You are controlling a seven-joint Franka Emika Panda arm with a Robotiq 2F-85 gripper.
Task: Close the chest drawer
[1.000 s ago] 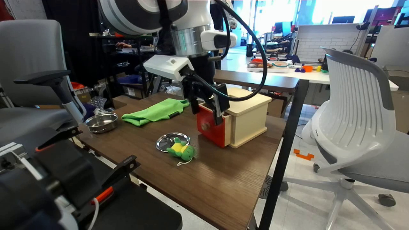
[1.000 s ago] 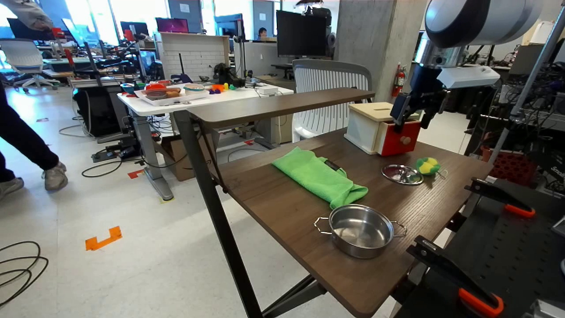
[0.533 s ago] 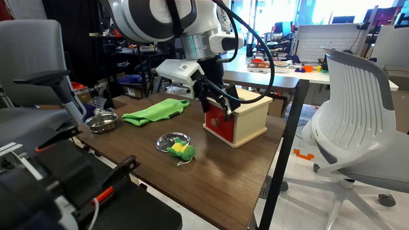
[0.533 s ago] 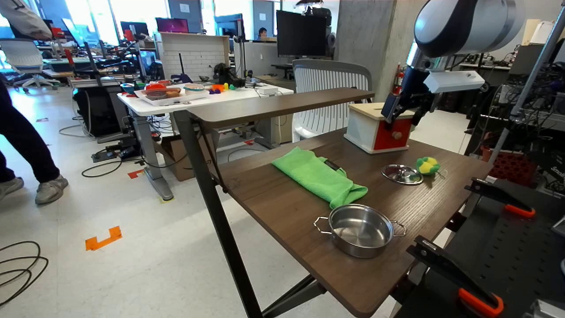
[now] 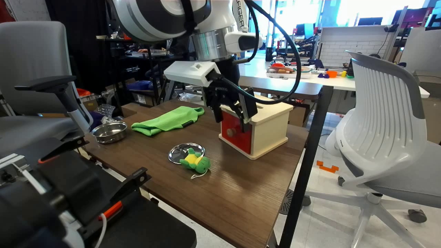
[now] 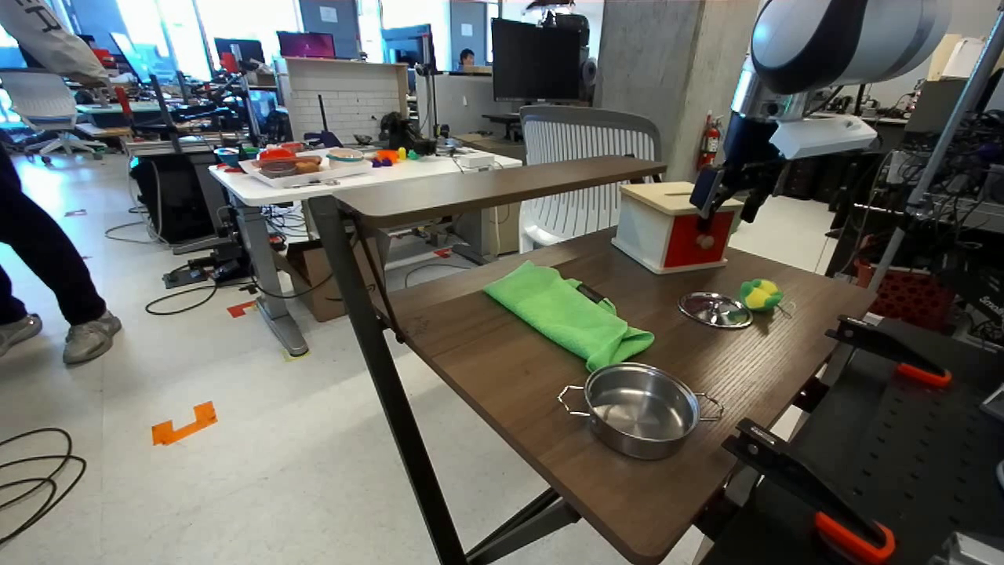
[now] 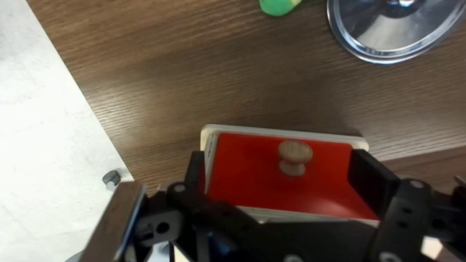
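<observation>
Gripper (image 7: 278, 169): fingers spread wide, nothing held, suits a push imo; contact? can't tell.
Drawer (image 5: 240, 139): in chest (image 5: 270, 132), front looks flush, so prob. fully closed!
Tabletop (image 5: 227, 193): lid (image 5: 177, 152) + toy (image 5: 197, 162) sit well out front, prob. leaving slide room.

In an exterior view, the gripper (image 5: 232, 124) partly hides the red drawer front (image 5: 239, 140). The wrist view's top edge crops a metal lid (image 7: 393, 31) and green toy (image 7: 277, 6).
</observation>
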